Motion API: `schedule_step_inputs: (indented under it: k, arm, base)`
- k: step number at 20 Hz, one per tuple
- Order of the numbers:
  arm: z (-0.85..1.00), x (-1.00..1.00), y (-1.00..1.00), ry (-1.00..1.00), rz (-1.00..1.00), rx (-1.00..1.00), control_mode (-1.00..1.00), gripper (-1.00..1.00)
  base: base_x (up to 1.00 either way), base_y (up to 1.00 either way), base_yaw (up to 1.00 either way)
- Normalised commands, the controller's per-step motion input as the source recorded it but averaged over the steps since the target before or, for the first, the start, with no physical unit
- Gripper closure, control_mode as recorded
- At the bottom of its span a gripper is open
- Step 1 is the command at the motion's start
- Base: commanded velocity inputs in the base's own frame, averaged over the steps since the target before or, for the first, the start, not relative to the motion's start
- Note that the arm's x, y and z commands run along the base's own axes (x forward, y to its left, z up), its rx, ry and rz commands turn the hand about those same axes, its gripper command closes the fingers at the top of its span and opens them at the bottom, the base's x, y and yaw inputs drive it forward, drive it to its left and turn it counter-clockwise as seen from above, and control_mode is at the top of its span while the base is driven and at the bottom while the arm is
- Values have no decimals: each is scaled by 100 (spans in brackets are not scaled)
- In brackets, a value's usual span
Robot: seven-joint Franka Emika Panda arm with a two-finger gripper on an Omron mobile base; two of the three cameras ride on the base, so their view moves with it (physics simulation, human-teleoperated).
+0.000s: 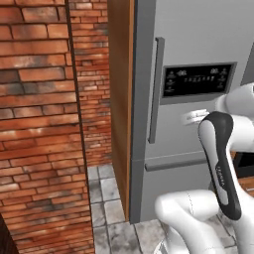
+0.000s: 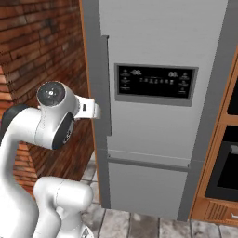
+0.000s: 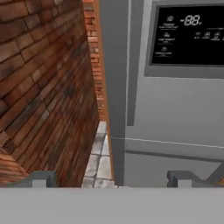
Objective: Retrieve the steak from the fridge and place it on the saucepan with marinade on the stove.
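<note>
The tall grey fridge (image 1: 198, 44) (image 2: 158, 135) (image 3: 179, 109) stands shut in front of me. Its long vertical bar handle (image 1: 156, 89) (image 2: 108, 83) (image 3: 133, 65) runs along the door's left edge, with the dark display panel (image 1: 198, 80) (image 2: 155, 82) (image 3: 192, 35) to its right. My gripper (image 3: 111, 179) is open with nothing between its fingertips (image 3: 39, 178). It hovers a short way off the door, at about the height of the handle's lower end and pointing at it. The steak, saucepan, marinade and stove are out of view.
A red brick wall (image 1: 39, 124) (image 3: 39, 87) closes in on the left. A wooden side panel (image 1: 120, 99) lines the fridge's left flank. A built-in oven in wooden cabinetry (image 2: 228, 167) sits to the right. Grey floor tiles (image 1: 106, 198) lie below.
</note>
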Motion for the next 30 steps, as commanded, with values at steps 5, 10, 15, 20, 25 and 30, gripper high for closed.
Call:
schedule_step_inputs:
  k: [5,10,15,20,25,30]
  arm:
    - [1,6,0,-28,0,5,-100,-100]
    - [6,15,0,-20,0,1,-100,-100]
    - [10,29,0,-18,0,0,-100,-100]
    - [26,11,0,-15,0,0,-100,-100]
    - [23,24,-3,-5,0,0,-100,-100]
    - [8,52,-8,0,0,0,-100,-100]
  base:
    - [0,0,0]
    - [0,0,0]
    - [0,0,0]
    - [0,0,0]
    - [0,0,0]
    - [0,0,0]
